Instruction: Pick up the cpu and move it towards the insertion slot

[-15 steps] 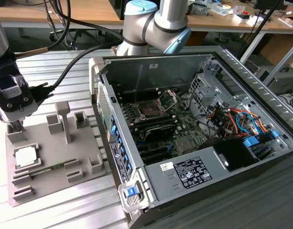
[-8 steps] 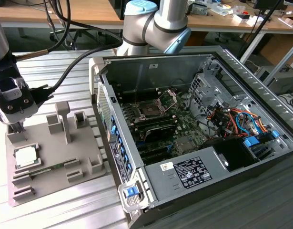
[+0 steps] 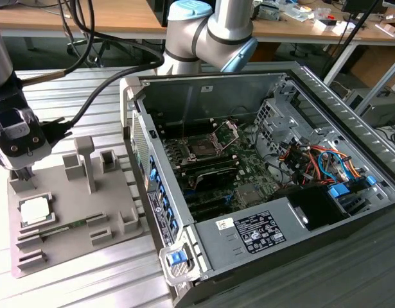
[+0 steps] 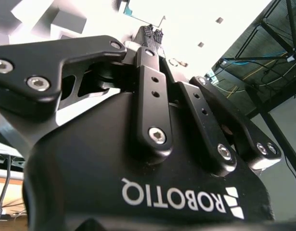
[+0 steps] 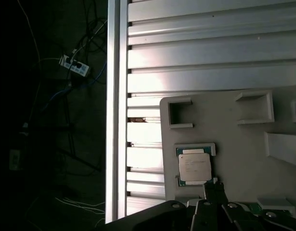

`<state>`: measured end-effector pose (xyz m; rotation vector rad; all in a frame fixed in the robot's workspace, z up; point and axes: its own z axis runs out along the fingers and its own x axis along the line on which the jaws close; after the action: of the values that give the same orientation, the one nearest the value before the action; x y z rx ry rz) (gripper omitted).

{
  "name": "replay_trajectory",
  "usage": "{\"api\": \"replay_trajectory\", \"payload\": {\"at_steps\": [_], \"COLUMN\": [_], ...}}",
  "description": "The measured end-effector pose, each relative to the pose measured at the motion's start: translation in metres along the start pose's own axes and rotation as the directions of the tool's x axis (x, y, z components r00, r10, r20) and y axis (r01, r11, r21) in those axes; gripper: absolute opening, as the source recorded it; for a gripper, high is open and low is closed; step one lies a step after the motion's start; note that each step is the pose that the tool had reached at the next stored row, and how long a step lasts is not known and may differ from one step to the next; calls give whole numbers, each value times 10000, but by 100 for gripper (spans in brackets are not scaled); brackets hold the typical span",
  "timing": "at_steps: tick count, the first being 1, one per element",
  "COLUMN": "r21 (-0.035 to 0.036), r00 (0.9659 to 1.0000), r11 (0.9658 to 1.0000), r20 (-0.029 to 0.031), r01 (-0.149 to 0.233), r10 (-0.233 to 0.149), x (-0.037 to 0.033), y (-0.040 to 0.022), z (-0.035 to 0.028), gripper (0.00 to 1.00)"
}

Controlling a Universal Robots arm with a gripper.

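The cpu [image 3: 35, 210], a small square chip with a silvery top, lies flat in a recess of the grey tray [image 3: 65, 199] at the exterior view's left. My gripper [image 3: 22, 181] hangs just above the tray, a little behind the cpu, shut with nothing in it. In the first wrist view the cpu [image 5: 196, 166] sits in its recess with the gripper [image 5: 213, 185] tip right beside one edge of it. In the second wrist view the gripper [image 4: 152, 32] tips stand together. The insertion slot [image 3: 200, 149] lies on the green motherboard inside the open computer case, its metal bracket [image 3: 228, 131] hinged up.
The open computer case [image 3: 184, 256] lies to the right of the tray, its side wall standing between the tray and the motherboard. Upright grey blocks [image 3: 86, 160] rise from the tray. Coloured cables [image 3: 319, 163] and a black power supply [image 3: 313, 208] fill the case's right side.
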<state>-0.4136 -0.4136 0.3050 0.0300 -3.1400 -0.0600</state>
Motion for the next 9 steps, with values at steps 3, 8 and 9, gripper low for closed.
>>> {"api": "replay_trajectory", "payload": {"at_steps": [3,8,9], "r21": [-1,1,0], "r00": [10000,10000,10000], "r11": [10000,10000,10000], "r20": [1,0,1], "r01": [-1,-2,-2], "r10": [1,2,2], "x": [6,12,13], "y": [-12,-43,-46], "z": [25,76,94], "gripper": [11,11,11]}}
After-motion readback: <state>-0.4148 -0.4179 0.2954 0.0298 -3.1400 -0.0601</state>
